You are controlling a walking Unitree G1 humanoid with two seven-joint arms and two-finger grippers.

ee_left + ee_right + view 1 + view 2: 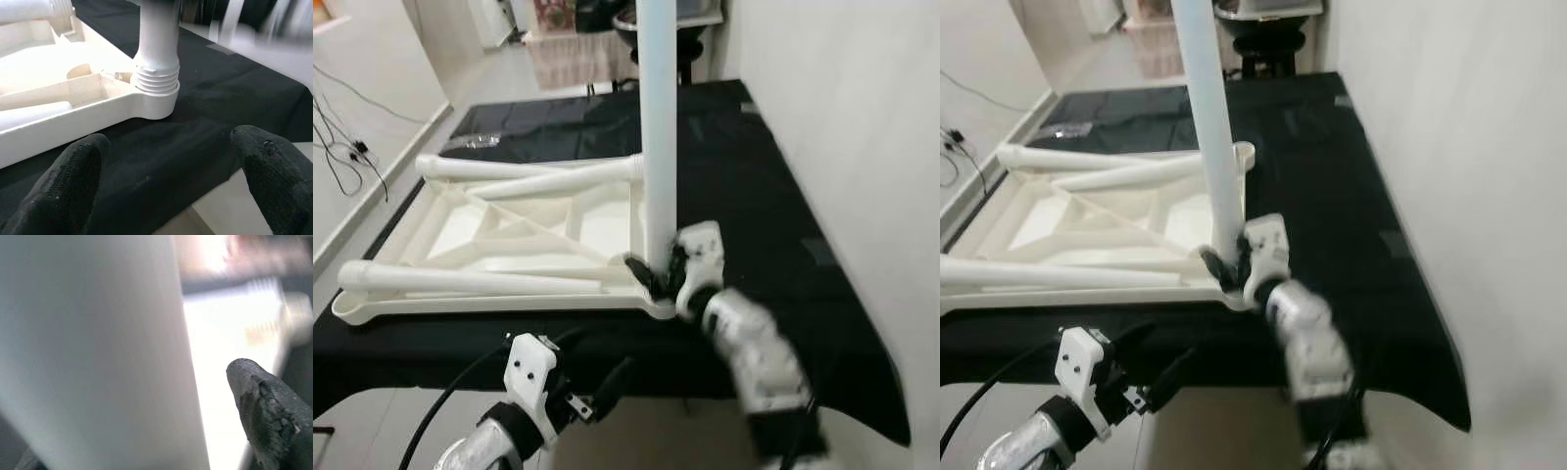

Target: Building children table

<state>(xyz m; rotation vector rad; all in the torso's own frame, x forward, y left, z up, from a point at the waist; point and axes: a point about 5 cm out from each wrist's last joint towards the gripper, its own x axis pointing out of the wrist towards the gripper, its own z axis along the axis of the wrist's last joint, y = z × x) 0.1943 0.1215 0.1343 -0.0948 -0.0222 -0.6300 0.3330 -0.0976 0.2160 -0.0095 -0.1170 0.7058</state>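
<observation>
No readable text, label, brand, number or sign anywhere.

The upturned cream-white plastic tabletop (pixel 509 245), its upright white plastic leg tube (pixel 657 127) and the black cloth-covered work surface (pixel 773 196) bear no lettering. Pale rectangular patches on the cloth may be tape or stickers, but the blur leaves them blank to the eye. The white plastic housings of the left gripper (pixel 602 392) and right gripper (pixel 651 276) show no marking that can be made out either.
</observation>
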